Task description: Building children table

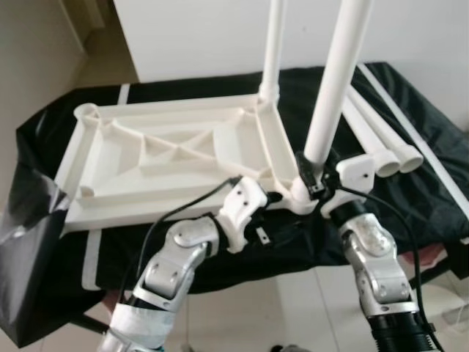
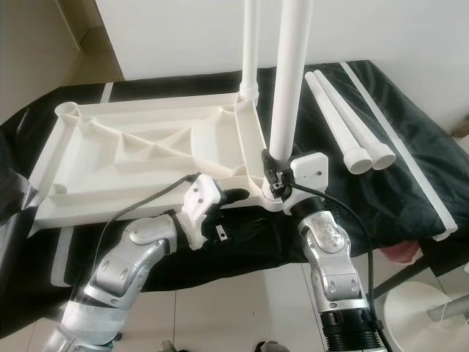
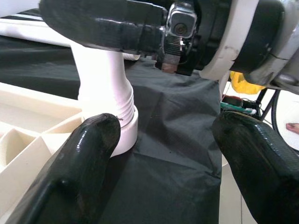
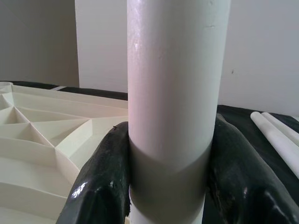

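- While it lay upside down on the black cloth [image 1: 410, 191], the white plastic tabletop [image 1: 168, 158] showed moulded ribs; no writing was legible.
- One smooth round leg [image 1: 272, 44] stood in the far corner socket; two spare legs [image 2: 344, 121] lay nearby.
- Right gripper [image 4: 170, 163] clamped the near-corner leg [image 1: 333, 81] upright.
- Left gripper [image 3: 163, 154], fingers spread and holding nothing, sat beside that socket.
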`<state>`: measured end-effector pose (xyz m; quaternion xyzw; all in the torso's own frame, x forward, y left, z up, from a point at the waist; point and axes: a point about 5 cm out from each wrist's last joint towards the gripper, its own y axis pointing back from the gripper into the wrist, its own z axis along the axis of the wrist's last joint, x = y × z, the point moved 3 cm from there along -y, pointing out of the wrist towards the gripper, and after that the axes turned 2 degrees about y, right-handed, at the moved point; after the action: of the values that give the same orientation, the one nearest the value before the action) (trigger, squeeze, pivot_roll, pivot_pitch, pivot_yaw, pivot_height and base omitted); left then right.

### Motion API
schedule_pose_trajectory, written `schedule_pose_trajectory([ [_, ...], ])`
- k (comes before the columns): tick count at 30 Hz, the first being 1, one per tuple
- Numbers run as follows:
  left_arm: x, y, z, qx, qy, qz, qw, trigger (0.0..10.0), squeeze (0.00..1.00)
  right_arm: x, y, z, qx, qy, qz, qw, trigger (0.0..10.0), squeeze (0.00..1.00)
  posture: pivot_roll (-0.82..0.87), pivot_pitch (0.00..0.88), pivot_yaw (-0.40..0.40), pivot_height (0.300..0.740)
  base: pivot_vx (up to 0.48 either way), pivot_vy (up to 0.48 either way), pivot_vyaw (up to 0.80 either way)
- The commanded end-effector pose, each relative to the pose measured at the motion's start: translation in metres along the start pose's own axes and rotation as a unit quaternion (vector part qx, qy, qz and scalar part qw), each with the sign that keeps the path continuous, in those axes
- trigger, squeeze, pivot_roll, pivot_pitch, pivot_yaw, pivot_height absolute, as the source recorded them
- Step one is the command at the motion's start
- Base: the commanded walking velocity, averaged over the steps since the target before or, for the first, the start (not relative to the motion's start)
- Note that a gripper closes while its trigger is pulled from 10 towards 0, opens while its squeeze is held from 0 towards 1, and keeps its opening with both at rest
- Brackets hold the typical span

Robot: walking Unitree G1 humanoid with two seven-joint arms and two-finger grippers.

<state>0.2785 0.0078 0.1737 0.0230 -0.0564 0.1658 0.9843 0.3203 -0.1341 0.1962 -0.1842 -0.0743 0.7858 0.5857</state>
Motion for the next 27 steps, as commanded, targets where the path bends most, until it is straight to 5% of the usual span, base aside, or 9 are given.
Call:
schedule_pose_trajectory([
  [1, 0.009, 0.003, 0.0, 0.005, -0.004, 0.056, 0.998, 10.0, 0.0, 0.004, 0.004, -0.02, 0.043, -0.006, 0.01, 0.999, 10.0, 0.0, -0.07, 0.099, 0.007, 0.74, 0.0, 0.0, 0.0],
  [18, 0.008, 0.002, 0.004, 0.001, -0.006, 0.052, 0.999, 10.0, 0.0, 0.012, 0.022, -0.018, 0.012, -0.059, 0.062, 0.996, 10.0, 0.0, -0.07, 0.087, 0.013, 0.74, 0.0, 0.0, 0.0],
  [27, 0.007, 0.001, 0.004, 0.001, -0.008, 0.048, 0.999, 10.0, 0.0, 0.011, 0.023, -0.02, 0.015, -0.024, 0.076, 0.997, 10.0, 0.0, -0.07, 0.077, 0.017, 0.74, 0.0, 0.0, 0.0],
])
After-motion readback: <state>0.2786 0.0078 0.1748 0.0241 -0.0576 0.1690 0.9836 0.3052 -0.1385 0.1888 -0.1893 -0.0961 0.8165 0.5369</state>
